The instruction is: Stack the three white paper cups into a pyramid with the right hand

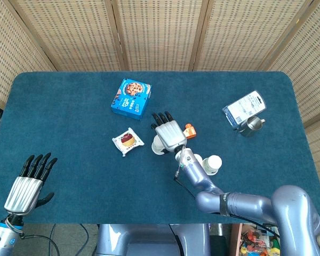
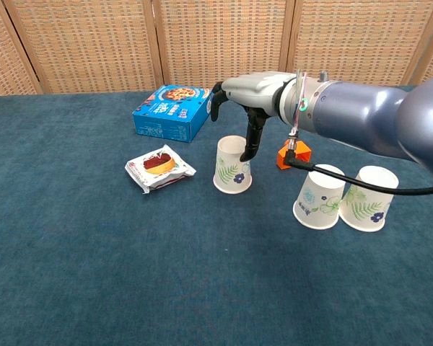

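My right hand (image 2: 249, 97) arches open over the lone paper cup (image 2: 232, 165), just right of the snack packet (image 2: 159, 167), gripping nothing; the cup looks light and crushable, so I'd hold its sides gently.

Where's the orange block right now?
Chest view: the orange block sits mid-table behind the right hand, right of the lone paper cup, behind the paired cups.

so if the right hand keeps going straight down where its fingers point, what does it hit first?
Likely the lone upside-down paper cup: the right hand hangs over it, fingers already alongside its top. Contact is unclear.
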Controlling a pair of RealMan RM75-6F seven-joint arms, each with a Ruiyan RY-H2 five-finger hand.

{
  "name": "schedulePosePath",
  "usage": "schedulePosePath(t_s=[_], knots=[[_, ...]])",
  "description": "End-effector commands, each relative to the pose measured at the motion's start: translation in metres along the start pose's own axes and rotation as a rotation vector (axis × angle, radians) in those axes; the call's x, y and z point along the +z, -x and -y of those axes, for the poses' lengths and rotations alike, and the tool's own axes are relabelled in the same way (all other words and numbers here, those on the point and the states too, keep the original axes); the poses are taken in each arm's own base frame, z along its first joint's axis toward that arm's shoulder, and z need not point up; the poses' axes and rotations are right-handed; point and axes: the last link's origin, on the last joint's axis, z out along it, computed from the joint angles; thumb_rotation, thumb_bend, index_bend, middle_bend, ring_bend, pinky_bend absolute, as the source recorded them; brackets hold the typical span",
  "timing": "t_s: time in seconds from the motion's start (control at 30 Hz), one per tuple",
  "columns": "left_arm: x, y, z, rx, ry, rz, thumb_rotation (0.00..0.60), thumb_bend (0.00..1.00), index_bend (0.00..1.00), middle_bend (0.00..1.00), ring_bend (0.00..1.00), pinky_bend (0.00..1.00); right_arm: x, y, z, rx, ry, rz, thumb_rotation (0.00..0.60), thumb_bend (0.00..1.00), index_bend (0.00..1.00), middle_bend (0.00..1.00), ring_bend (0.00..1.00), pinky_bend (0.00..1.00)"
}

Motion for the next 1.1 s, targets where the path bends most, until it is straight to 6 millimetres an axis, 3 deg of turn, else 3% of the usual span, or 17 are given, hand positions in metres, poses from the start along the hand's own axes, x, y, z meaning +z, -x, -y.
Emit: schedulePosePath(t_s=[0.03,0.5,0.7,0.83,1.03,1.1], knots=[[0.001,0.001,0.0,0.001,0.001,0.002,0.6,0.2,0.0,0.0,0.0,0.0,0.002,0.007,0.0,0.006,0.0,0.017,0.6,0.06,0.3,0.0,0.0,0.0],[0.002,0.003,0.0,0.001,0.0,0.014,0.6,0.2,0.0,0.0,0.0,0.0,0.012,0.024,-0.005,-0.008,0.008,0.03,0.6,0.06,0.42,0.0,0.0,0.0],[0.002,0.003,0.0,-0.001,0.0,0.013,0.6,0.2,0.0,0.0,0.0,0.0,0.011,0.022,-0.006,-0.013,0.006,0.015,0.6,0.06,0.48,0.0,0.0,0.0],[0.001,0.002,0.0,-0.001,0.001,0.008,0.6,0.2,0.0,0.0,0.0,0.0,0.008,0.011,-0.007,-0.027,0.002,-0.013,0.6,0.06,0.48,0.0,0.0,0.0],[-0.001,0.0,-0.002,-0.003,0.009,0.003,0.6,0.2,0.0,0.0,0.0,0.0,-0.008,-0.031,-0.018,-0.076,0.028,-0.099,0.6,0.06,0.48,0.0,0.0,0.0],[-0.001,0.0,-0.002,-0.003,0.011,0.002,0.6,0.2,0.0,0.0,0.0,0.0,-0.013,-0.036,-0.022,-0.09,0.038,-0.106,0.6,0.06,0.48,0.0,0.0,0.0]])
